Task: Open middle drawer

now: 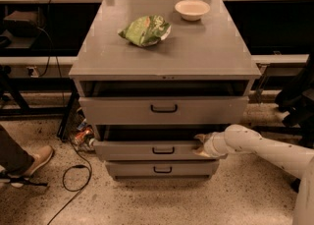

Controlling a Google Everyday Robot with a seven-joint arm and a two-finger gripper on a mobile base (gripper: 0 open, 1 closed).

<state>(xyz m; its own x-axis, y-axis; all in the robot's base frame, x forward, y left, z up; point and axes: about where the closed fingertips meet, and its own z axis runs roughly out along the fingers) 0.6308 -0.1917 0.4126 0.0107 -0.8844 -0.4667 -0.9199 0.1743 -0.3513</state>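
The middle drawer [147, 150] is a grey front with a small black loop handle [163, 150]. It stands pulled out a little, with a dark gap above it. The top drawer [163, 109] above is wider and also slightly out. The bottom drawer [162, 169] is the narrowest. My gripper [201, 145] is at the right end of the middle drawer's front, at its upper edge. My white arm [265, 148] reaches in from the right.
A green crumpled bag [145, 29] and a white bowl [192, 9] lie on the grey cabinet top [167, 57]. A person's shoe [29, 161] and a black cable [73, 180] are on the floor at left. Black racks stand behind.
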